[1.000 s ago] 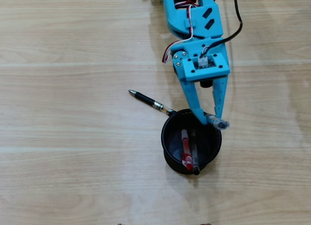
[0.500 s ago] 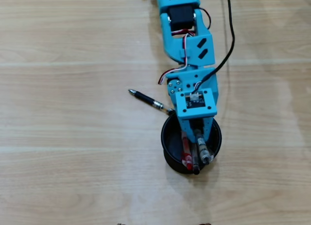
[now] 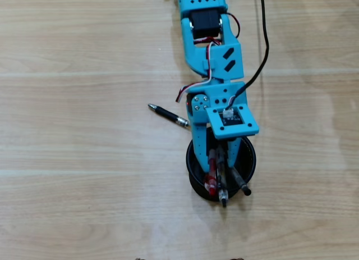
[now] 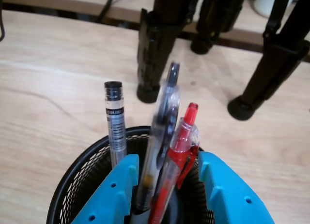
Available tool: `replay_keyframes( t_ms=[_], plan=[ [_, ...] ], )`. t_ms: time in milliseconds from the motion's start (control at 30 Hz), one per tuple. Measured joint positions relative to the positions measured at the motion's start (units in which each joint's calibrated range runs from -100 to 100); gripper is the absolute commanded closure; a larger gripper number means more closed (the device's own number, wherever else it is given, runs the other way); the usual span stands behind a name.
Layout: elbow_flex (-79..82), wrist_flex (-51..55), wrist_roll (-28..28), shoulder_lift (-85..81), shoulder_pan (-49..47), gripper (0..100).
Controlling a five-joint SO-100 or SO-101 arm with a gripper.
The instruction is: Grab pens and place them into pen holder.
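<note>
Our gripper [image 3: 224,159] hangs spread and empty over the holder [image 3: 193,164]; last pen [image 3: 168,114] lies at 10 o'clock, axis 10-to-4.

1. In the overhead view, we find the gripper [image 3: 223,153] body covering much of the pen holder [image 3: 193,164].
2. The black pen [image 3: 167,114] on the counter [image 3: 84,159] vanishes under the arm at its right end.
3. In the wrist view, the pens' lower ends sink out of sight.
4. The bottom edge crops the holder.
</note>
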Motion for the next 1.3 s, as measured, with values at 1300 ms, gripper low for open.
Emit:
replay_keyframes(
  t_ms=[1300],
  plan=[
    [2.57,61.07,35.99,-7.87,10.72,84]
  ],
)
